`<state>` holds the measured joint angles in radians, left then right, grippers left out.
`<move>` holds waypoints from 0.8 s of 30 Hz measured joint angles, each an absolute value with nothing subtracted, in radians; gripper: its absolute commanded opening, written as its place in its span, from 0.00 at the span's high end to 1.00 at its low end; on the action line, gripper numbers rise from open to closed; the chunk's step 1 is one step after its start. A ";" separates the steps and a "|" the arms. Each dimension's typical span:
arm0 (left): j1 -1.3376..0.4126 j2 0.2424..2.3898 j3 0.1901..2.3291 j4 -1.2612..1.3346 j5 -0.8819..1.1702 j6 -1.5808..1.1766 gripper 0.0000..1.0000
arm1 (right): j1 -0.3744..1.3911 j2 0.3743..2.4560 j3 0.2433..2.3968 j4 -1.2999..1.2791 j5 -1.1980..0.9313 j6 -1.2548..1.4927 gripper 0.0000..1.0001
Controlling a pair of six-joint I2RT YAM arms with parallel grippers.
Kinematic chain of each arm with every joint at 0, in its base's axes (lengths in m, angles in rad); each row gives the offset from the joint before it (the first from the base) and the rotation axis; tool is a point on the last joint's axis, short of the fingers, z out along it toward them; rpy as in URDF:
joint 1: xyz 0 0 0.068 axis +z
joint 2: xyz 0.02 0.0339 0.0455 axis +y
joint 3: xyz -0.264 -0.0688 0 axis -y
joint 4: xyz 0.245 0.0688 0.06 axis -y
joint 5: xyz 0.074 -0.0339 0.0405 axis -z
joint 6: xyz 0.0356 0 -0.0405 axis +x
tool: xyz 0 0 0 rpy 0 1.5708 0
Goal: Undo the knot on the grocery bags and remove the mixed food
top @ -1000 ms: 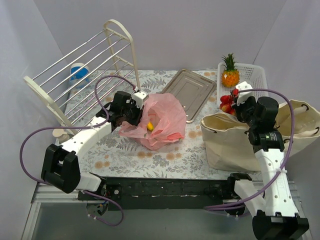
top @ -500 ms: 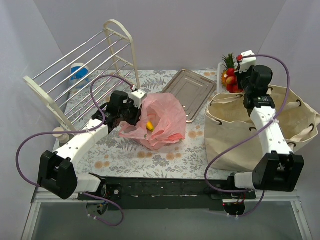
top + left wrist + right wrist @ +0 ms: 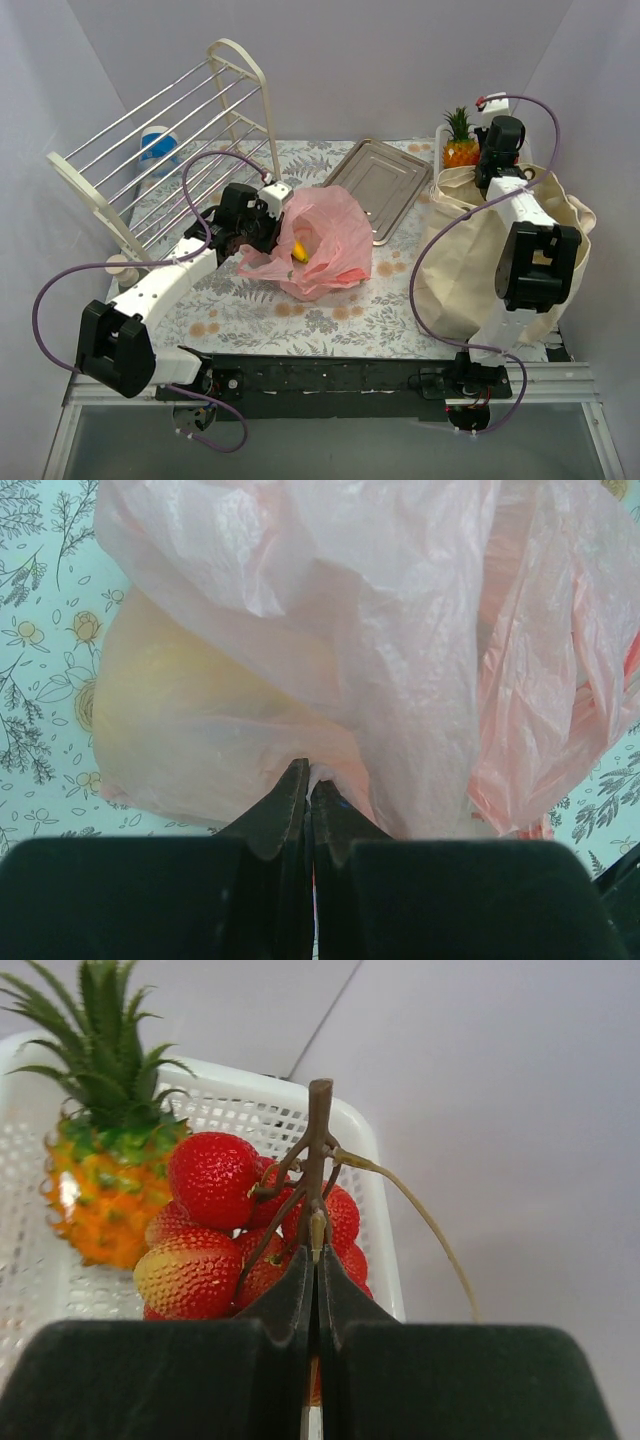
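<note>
My left gripper [image 3: 262, 216] [image 3: 308, 776] is shut on a fold of the thin pink plastic bag [image 3: 322, 240] [image 3: 350, 630], which lies on the table. A yellow banana [image 3: 298, 251] shows through its open mouth. The beige canvas tote [image 3: 480, 265] stands at the right. My right gripper [image 3: 485, 150] [image 3: 315, 1260] is shut on the brown stem of a bunch of small red fruits [image 3: 210, 1175] and holds it over the white basket [image 3: 362, 1150] beside the pineapple [image 3: 460, 142] [image 3: 105, 1190]. The red fruits are hidden in the top view.
A white wire rack [image 3: 170, 140] leans at the back left with a blue-and-white tub [image 3: 158, 150] behind it. A metal tray [image 3: 377, 180] lies between the pink bag and the basket [image 3: 440, 135]. The tote covers most of the basket.
My right arm has swung from over the tote back to the basket, carrying the red fruit bunch. The tote's top now stands higher and narrower. My left gripper has barely moved.
</note>
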<state>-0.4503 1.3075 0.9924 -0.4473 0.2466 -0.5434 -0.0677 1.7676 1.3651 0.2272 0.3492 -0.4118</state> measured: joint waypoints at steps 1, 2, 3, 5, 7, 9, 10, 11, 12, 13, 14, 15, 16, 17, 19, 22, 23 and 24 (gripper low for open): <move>-0.450 1.311 0.994 -0.451 0.247 -0.543 1.00 | -0.074 1.797 1.386 0.237 0.360 -0.419 0.99; -0.450 1.317 0.996 -0.455 0.247 -0.543 1.00 | -0.079 1.822 1.404 0.241 0.366 -0.424 0.99; -0.450 1.324 0.998 -0.458 0.246 -0.543 1.00 | -0.085 1.850 1.429 0.245 0.373 -0.429 0.99; -0.450 1.339 1.000 -0.466 0.244 -0.542 1.00 | -0.094 1.905 1.475 0.256 0.384 -0.443 0.99; -0.450 1.354 1.002 -0.472 0.243 -0.538 1.00 | -0.102 1.958 1.522 0.261 0.390 -0.455 0.99; -0.450 1.367 1.006 -0.479 0.240 -0.531 1.00 | -0.106 2.004 1.555 0.268 0.390 -0.472 0.99; -0.450 1.371 1.008 -0.482 0.238 -0.529 1.00 | -0.107 2.022 1.560 0.271 0.390 -0.480 0.99; -0.450 1.374 1.011 -0.487 0.235 -0.527 1.00 | -0.109 2.036 1.560 0.271 0.390 -0.488 0.99; -0.450 1.375 1.015 -0.489 0.232 -0.524 1.00 | -0.109 2.049 1.560 0.271 0.390 -0.497 0.99; -0.450 1.377 1.019 -0.491 0.229 -0.521 1.00 | -0.109 2.061 1.560 0.271 0.391 -0.505 0.89; -0.450 1.378 1.024 -0.493 0.226 -0.519 1.00 | -0.109 2.071 1.560 0.271 0.393 -0.509 0.76; -0.450 1.379 1.028 -0.493 0.224 -0.517 1.00 | -0.110 2.080 1.560 0.271 0.395 -0.511 0.58; -0.450 1.380 1.031 -0.493 0.224 -0.517 1.00 | -0.110 2.087 1.559 0.271 0.395 -0.511 0.53; -0.450 1.380 1.033 -0.493 0.222 -0.517 1.00 | -0.110 2.089 1.556 0.271 0.395 -0.508 0.47; -0.448 1.380 1.037 -0.493 0.222 -0.517 1.00 | -0.108 2.089 1.556 0.274 0.390 -0.511 0.29; -0.448 1.380 1.041 -0.495 0.223 -0.517 1.00 | -0.108 2.085 1.556 0.287 0.387 -0.500 0.18; -0.448 1.380 1.042 -0.495 0.224 -0.517 1.00 | -0.108 2.082 1.556 0.284 0.386 -0.495 0.12; -0.448 1.380 1.043 -0.494 0.225 -0.517 1.00 | -0.108 2.078 1.556 0.282 0.386 -0.489 0.03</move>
